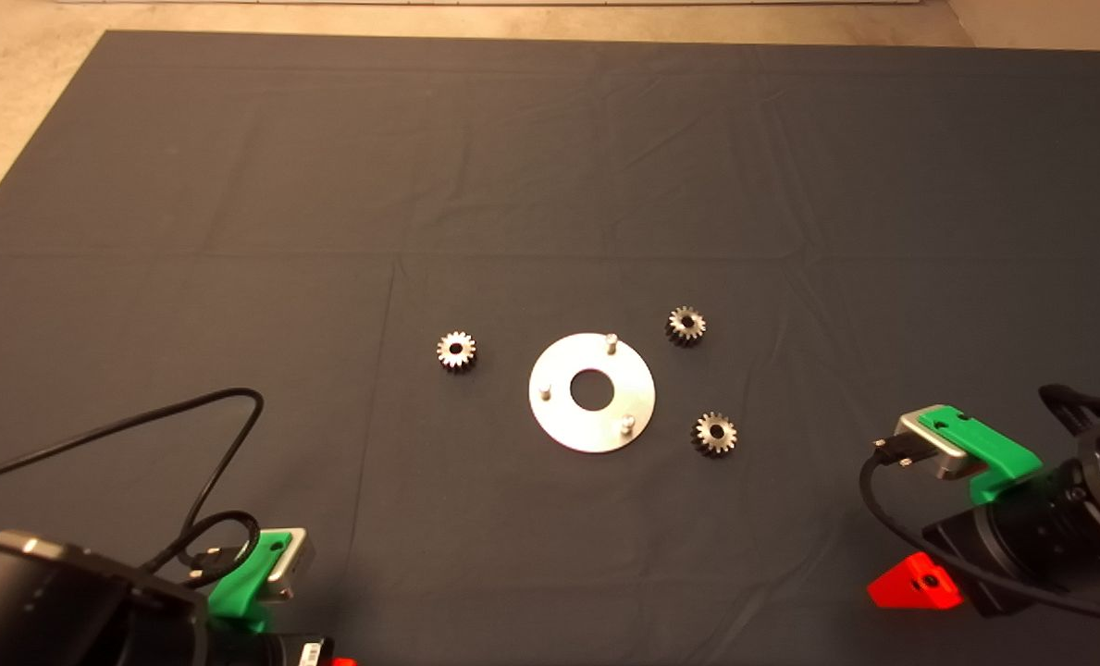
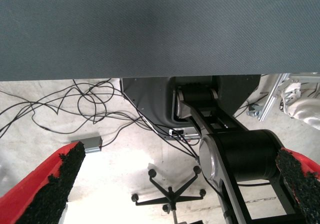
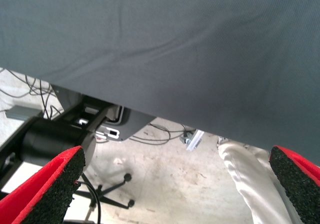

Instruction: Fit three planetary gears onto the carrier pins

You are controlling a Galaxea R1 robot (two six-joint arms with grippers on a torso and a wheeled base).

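Dark mat (image 1: 550, 166) on table. Lower corners: left gripper (image 2: 170, 184) and right gripper (image 3: 175, 184), parked, jaws wide open, empty. Centre: disc (image 1: 592, 421), carrier pins (image 1: 611, 341) all bare. Planetary gears (image 1: 456, 351) around disc, apart, none installed.

A robotics laboratory or test workspace. A dark mat (image 1: 550, 166) is covering the table, with bare concrete-like floor (image 1: 13, 120) showing beyond its far and left edges. The wrist views are looking past the mat's edge to a pale floor strewn with loose black cables (image 2: 75, 109), a grey box (image 2: 90, 144) lying among them, the star-shaped wheeled base of a chair (image 2: 170, 194), and the robot's own dark base (image 2: 150, 99). A person's leg (image 3: 250, 179) in light trousers is standing nearby.
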